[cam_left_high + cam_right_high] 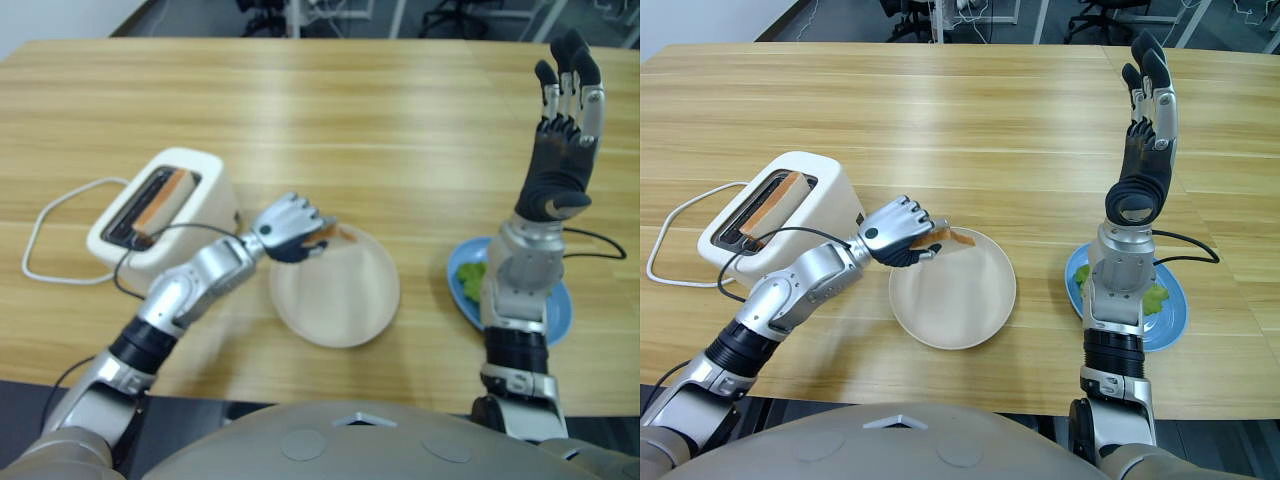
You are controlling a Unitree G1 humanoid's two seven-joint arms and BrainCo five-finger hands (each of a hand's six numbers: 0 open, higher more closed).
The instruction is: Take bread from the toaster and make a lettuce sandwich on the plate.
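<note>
The left hand (900,232) hangs over the plate (960,305) at its 10 o'clock rim, fingers curled and pinching a slice (958,238) of browned bread by one end, so that the free end juts inward over the plate's bare middle. That low, nearly flat hold suits laying the slice down rather than dropping it, and I judge this to be the placing of the sandwich's bottom layer. The toaster (790,225) stands at 9 o'clock from the plate, near enough for the same arm to serve both. A second slice (775,205) stands upright in its slot with its top edge showing, likely meant as the lid. Its cord (40,240) loops away toward 9 o'clock, clear of the work. The right hand (1145,120) is raised well above the table (940,110) at 2 o'clock from the plate, palm upright, fingers straight and pressed together, holding nothing. It seems parked high to keep out of the left arm's way. Below it, at 3 o'clock from the plate, a blue dish (1172,322) holds the lettuce (468,278), partly hidden by the right forearm and set on the side where that hand can take it next.
</note>
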